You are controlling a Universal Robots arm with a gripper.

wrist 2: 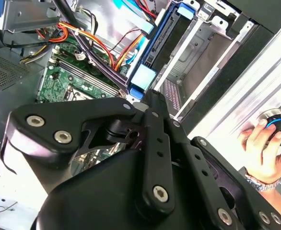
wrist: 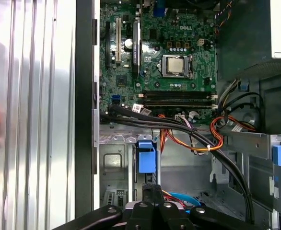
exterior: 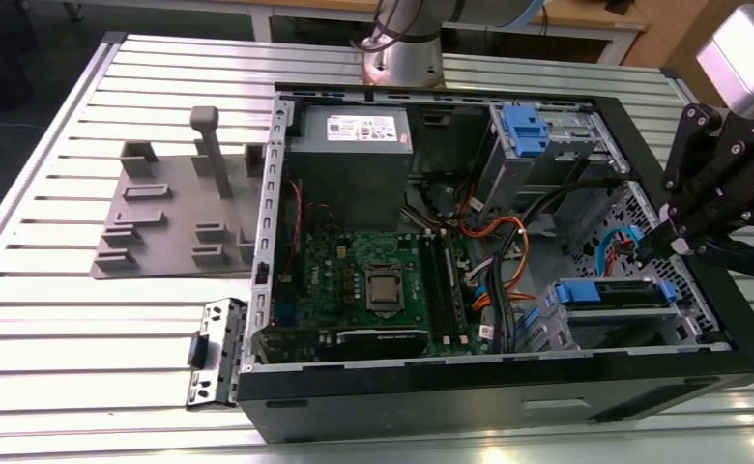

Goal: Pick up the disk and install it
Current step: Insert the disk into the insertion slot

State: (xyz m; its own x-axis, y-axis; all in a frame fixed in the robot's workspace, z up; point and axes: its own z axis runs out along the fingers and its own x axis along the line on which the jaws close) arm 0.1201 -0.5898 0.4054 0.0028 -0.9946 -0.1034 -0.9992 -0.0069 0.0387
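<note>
Over the computer case (exterior: 507,387), the gripper (exterior: 678,244) is hanging pinched closed, holding nothing, near the disk (exterior: 616,290) sitting in its slot (exterior: 547,314), maybe for pushing

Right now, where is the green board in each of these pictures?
Exterior view: the board lies inside the case, orange cables to the exterior view's right.
First wrist view: the board lies beyond the orange cables from the gripper.
Second wrist view: the board lies beside the orange cables, beyond the gripper.
Shared landmark: the orange cables.
</note>
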